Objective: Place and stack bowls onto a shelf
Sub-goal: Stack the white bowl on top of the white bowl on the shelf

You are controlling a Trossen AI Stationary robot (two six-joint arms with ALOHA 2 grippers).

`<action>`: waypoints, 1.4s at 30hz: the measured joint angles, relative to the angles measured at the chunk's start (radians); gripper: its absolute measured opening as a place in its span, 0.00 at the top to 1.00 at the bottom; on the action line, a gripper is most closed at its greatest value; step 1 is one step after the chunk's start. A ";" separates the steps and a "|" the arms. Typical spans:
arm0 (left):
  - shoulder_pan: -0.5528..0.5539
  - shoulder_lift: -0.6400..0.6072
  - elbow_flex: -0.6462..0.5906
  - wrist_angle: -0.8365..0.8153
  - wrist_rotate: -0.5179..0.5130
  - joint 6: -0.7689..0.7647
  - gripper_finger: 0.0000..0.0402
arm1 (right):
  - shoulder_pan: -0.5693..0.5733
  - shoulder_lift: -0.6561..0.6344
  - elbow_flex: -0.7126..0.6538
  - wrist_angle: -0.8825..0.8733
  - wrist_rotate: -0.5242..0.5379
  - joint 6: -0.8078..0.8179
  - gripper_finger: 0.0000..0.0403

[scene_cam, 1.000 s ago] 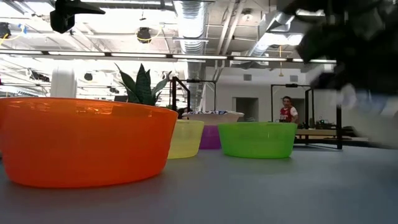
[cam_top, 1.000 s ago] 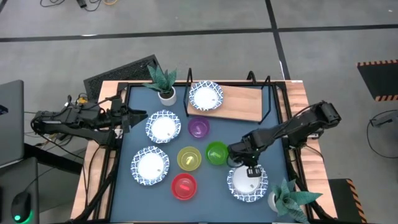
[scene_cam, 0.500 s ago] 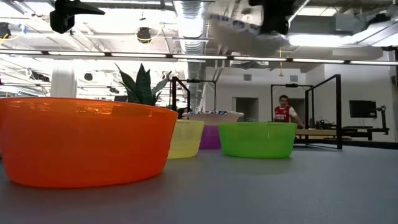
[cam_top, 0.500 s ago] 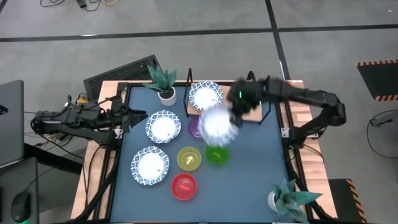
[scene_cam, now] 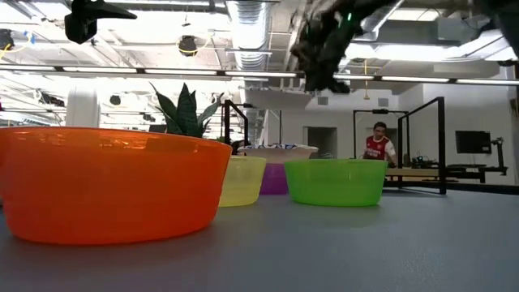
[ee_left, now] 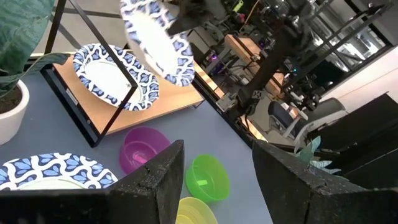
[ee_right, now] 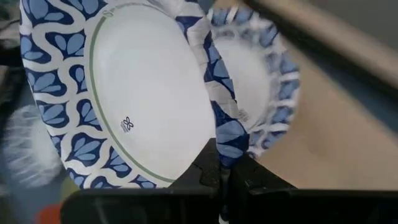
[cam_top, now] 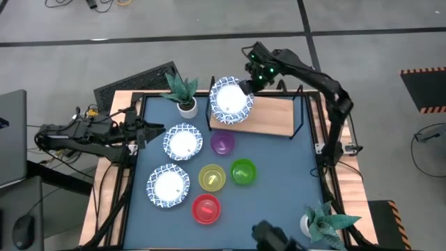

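Note:
My right gripper point(cam_top: 249, 84) is shut on a white bowl with a blue patterned rim point(cam_top: 231, 100), up over the left end of the wooden shelf point(cam_top: 272, 115). A second patterned bowl point(ee_right: 261, 81) rests on its base on the shelf board just under it, seen also in the left wrist view point(ee_left: 109, 74). Two more patterned bowls point(cam_top: 182, 142) point(cam_top: 168, 186) sit on the blue table. The purple point(cam_top: 222, 143), yellow point(cam_top: 212, 177), green point(cam_top: 242, 171) and red point(cam_top: 205, 208) bowls stand on the table. My left gripper point(cam_top: 143, 130) waits open at the table's left edge. My right gripper pinches the patterned bowl by its rim point(ee_right: 224, 146) between the two fingers, on the side of the bowl toward the table's right. The bowl point(ee_left: 155, 40) is lifted clear and slightly tilted, hanging over the bowl on the shelf without visibly touching it.
A potted plant point(cam_top: 182, 90) stands at the far left next to the shelf, another point(cam_top: 322, 222) at the near right corner. The shelf's black wire frame point(cam_top: 301, 111) rises at its right end. Bare shelf board lies right of the bowls.
The right gripper has lifted the patterned bowl off the table's near right area. It has carried the bowl up and toward the far edge, to above the shelf's left end. The bowl has tipped from lying flat to slightly tilted. The left arm has kept still.

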 joint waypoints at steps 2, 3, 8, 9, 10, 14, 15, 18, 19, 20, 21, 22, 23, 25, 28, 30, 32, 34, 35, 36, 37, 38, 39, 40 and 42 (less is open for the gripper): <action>0.000 0.000 0.000 0.000 0.000 0.000 0.57 | -0.035 0.040 0.000 -0.006 -0.047 -0.009 0.94; 0.000 0.000 0.000 0.000 0.000 0.000 0.57 | -0.048 0.056 0.000 -0.009 -0.048 -0.010 0.94; 0.000 0.000 0.000 0.000 0.000 0.000 0.57 | -0.079 0.109 0.000 0.006 -0.057 -0.016 0.94; 0.000 0.000 0.000 0.000 0.000 0.000 0.57 | -0.080 0.117 0.000 0.003 -0.057 -0.021 0.94; 0.000 0.000 0.000 0.000 -0.001 0.000 0.57 | -0.080 0.122 0.000 0.002 -0.057 -0.022 0.94; 0.000 0.000 0.000 0.000 -0.018 0.000 0.57 | -0.079 0.134 -0.006 0.007 -0.055 -0.047 0.94; 0.000 0.000 0.000 0.000 -0.019 0.000 0.57 | -0.079 0.134 -0.010 0.021 -0.051 -0.048 0.94; 0.000 0.000 0.000 0.000 -0.020 0.004 0.57 | -0.080 0.133 -0.026 0.068 -0.046 -0.048 0.94; 0.000 0.000 0.000 0.000 -0.021 0.005 0.57 | -0.085 0.134 -0.031 0.071 -0.046 -0.047 0.94; 0.000 0.000 0.000 0.000 -0.021 0.004 0.57 | -0.089 0.134 -0.037 0.072 -0.046 -0.048 0.94; 0.000 0.000 0.000 0.000 -0.022 0.004 0.57 | -0.091 0.133 -0.047 0.078 -0.048 -0.048 0.94; 0.000 0.000 0.000 0.000 -0.022 0.004 0.57 | -0.092 0.133 -0.060 0.082 -0.049 -0.048 0.94; 0.000 0.000 0.000 0.000 -0.024 0.005 0.57 | -0.093 0.133 -0.073 0.080 -0.049 -0.048 0.94; 0.000 0.000 0.000 0.000 -0.024 0.004 0.57 | -0.093 0.134 -0.091 0.075 -0.042 -0.050 0.94; 0.000 0.000 0.000 0.000 -0.024 0.004 0.57 | -0.087 0.133 -0.098 0.094 -0.042 -0.057 0.94; 0.000 0.000 0.000 0.000 -0.024 0.004 0.57 | -0.079 0.133 -0.106 0.125 -0.042 -0.056 0.94; 0.000 0.000 0.000 0.000 -0.024 0.004 0.57 | -0.074 0.133 -0.108 0.136 -0.042 -0.055 0.93; 0.000 0.000 0.000 0.000 -0.024 0.001 0.57 | -0.072 0.133 -0.108 0.140 -0.042 -0.056 0.92; 0.000 0.000 0.000 0.000 -0.024 0.000 0.57 | -0.069 0.133 -0.108 0.140 -0.042 -0.057 0.92; 0.000 0.000 0.000 0.000 -0.023 0.000 0.57 | -0.066 0.133 -0.108 0.142 -0.041 -0.064 0.92; 0.000 0.000 0.000 0.000 -0.024 0.000 0.57 | -0.063 0.133 -0.108 0.149 -0.040 -0.070 0.92; 0.000 0.000 0.000 0.000 -0.023 -0.001 0.57 | -0.060 0.133 -0.108 0.160 -0.039 -0.071 0.92; 0.000 0.000 0.000 0.000 -0.024 -0.002 0.57 | -0.058 0.133 -0.108 0.171 -0.040 -0.069 0.91; 0.000 0.000 0.000 0.000 -0.023 -0.002 0.57 | -0.058 0.133 -0.108 0.175 -0.040 -0.067 0.90; 0.000 0.000 0.000 0.000 -0.023 -0.002 0.57 | -0.058 0.133 -0.108 0.175 -0.040 -0.067 0.87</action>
